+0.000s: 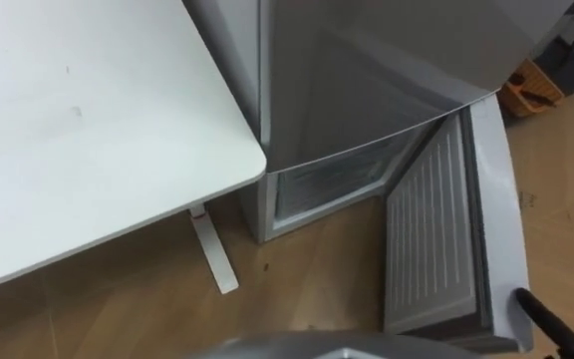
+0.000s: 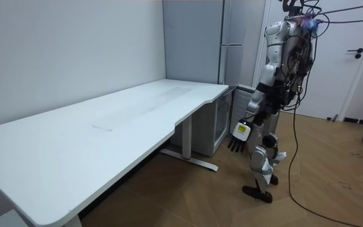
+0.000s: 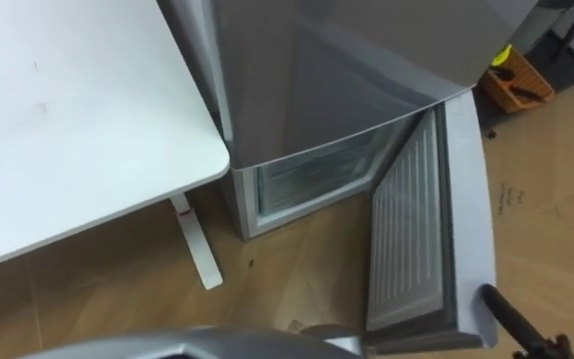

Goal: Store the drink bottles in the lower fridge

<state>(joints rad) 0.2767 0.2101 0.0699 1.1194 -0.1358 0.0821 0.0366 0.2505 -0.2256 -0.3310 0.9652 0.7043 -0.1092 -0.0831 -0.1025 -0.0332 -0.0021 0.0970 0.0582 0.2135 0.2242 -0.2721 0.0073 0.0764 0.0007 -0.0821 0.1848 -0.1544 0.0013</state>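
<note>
A tall grey fridge (image 1: 367, 70) stands right in front of me, next to the desk. Its lower door (image 1: 431, 239) is swung open to my right, showing a ribbed white inner lining. The lower compartment (image 1: 327, 184) lies open behind it, pale and frosty inside. In the room view I stand upright facing the fridge (image 2: 225, 69). My left hand (image 2: 238, 135) hangs at my side with relaxed fingers and holds nothing. A dark finger of my right hand (image 1: 541, 314) shows at the lower right, beside the door's outer edge.
A large white desk (image 1: 78, 120) fills my left side, its corner almost touching the fridge. The desk's white foot (image 1: 212, 249) rests on the wooden floor (image 1: 307, 269). An orange box (image 1: 531, 88) sits at the far right. A white room door (image 2: 348, 63) is behind me.
</note>
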